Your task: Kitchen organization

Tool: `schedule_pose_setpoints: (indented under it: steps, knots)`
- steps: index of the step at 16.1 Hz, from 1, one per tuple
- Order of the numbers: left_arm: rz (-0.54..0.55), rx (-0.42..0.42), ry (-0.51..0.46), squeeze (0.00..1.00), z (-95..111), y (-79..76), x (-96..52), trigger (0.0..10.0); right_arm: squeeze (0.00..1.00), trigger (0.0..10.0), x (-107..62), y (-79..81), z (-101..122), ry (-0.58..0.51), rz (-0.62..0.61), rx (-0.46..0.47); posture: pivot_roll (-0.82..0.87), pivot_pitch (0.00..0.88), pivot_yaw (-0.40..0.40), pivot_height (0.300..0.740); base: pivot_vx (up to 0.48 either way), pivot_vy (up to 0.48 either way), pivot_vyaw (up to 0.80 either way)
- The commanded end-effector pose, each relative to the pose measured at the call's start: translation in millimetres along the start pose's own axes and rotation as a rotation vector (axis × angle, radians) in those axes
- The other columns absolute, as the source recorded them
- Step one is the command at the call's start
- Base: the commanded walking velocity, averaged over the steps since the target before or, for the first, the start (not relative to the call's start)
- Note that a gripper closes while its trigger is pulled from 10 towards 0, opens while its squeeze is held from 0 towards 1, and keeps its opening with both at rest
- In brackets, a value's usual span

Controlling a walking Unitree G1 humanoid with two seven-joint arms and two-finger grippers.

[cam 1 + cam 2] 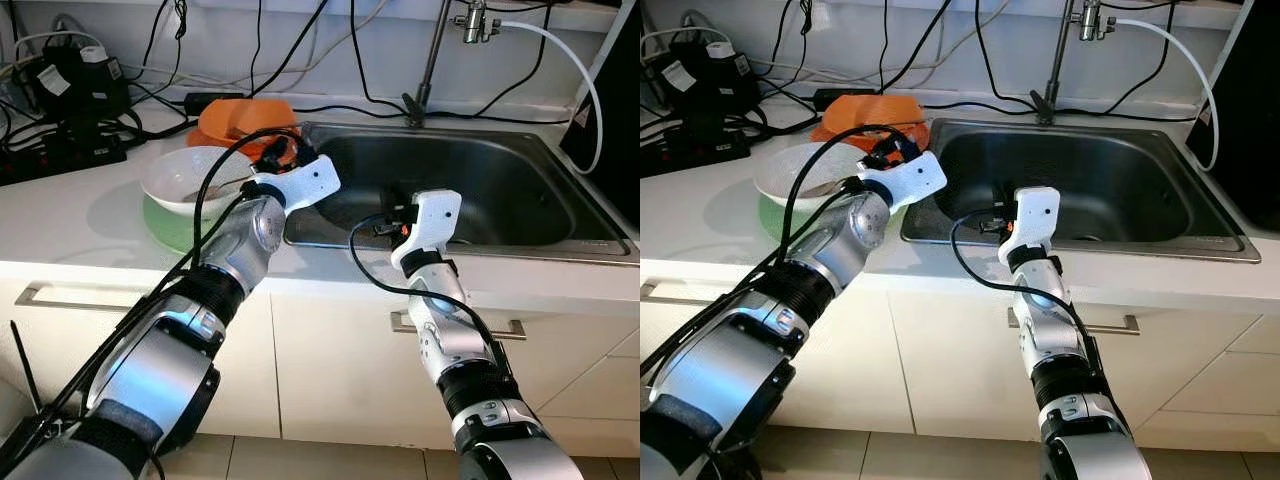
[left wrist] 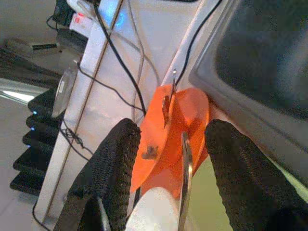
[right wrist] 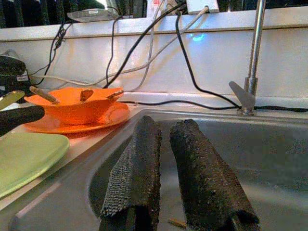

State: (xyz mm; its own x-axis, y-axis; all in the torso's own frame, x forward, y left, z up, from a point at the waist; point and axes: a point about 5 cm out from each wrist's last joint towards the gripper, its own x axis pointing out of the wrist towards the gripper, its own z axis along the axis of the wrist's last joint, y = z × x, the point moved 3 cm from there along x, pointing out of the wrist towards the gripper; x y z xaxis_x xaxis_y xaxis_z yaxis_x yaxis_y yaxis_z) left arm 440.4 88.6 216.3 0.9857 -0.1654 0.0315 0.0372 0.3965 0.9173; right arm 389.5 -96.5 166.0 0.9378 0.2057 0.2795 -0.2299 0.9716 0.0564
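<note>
My left gripper [image 2: 166,159] is spread wide by the orange bowl, spoon handle [image 2: 186,183] between the fingers. Right gripper [image 3: 163,168] is nrly closed, empty, at the sink [image 1: 480,180] edge. White bowl prob ceramic: rigid, slick, breakable. Orange bowl [image 3: 77,103] sits behind. I'd pinch the rim, not the spoon.

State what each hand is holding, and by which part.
Nothing is held. The left hand is open, hovering by the orange bowl; the right hand, fingers nearly together, hangs over the sink.
</note>
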Motion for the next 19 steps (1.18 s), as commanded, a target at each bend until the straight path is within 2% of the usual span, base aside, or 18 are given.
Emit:
schedule_pose_setpoints:
  steps: [1, 4, 5, 6, 7, 8, 19]
  knots:
    - [0.017, 0.038, 0.021, 0.0, -3, 4.8, 1.6, 10.0, 0.0, 10.0, -2.6, -5.8, 0, 0.004, -0.015, -0.002, 0.0, 0.0, 0.013, 0.74, 0.0, 0.0, 0.0]
    - [0.001, 0.035, 0.044, 0.0, -8, 1.0, 1.5, 9.8, 0.0, 10.0, -2.9, -5.7, 0, 0.004, -0.019, 0.0, 0.0, 0.0, 0.014, 0.74, 0.0, 0.0, 0.0]
    - [-0.005, 0.033, 0.046, 0.0, -9, -0.6, 1.2, 8.4, 0.0, 10.0, -3.0, -5.6, 0, 0.004, -0.019, 0.0, 0.0, 0.0, 0.014, 0.74, 0.0, 0.0, 0.0]
    - [-0.008, 0.033, 0.047, 0.0, -9, -1.7, 1.1, 3.6, 0.0, 10.0, -3.0, -5.5, 0, 0.004, -0.019, 0.0, 0.01, 0.0, 0.012, 0.74, 0.0, 0.0, 0.0]
    - [-0.011, 0.031, 0.046, 0.0, -9, -2.3, 1.0, 1.4, 0.0, 10.0, -2.9, -5.5, 0, 0.005, -0.019, 0.0, 0.0, 0.0, 0.012, 0.74, 0.0, 0.0, 0.0]
    - [-0.016, 0.025, 0.043, 0.0, -8, -3.7, 0.9, 0.0, 0.0, 10.0, -2.9, -5.7, 0, 0.006, -0.02, 0.0, 0.0, 0.0, 0.012, 0.74, 0.0, 0.0, 0.0]
    - [-0.018, 0.013, 0.024, 0.0, -6, -5.3, 0.5, 0.0, 0.0, 10.0, -2.3, -5.9, -1, 0.008, -0.026, 0.002, 0.01, 0.0, 0.011, 0.74, 0.0, 0.0, 0.0]
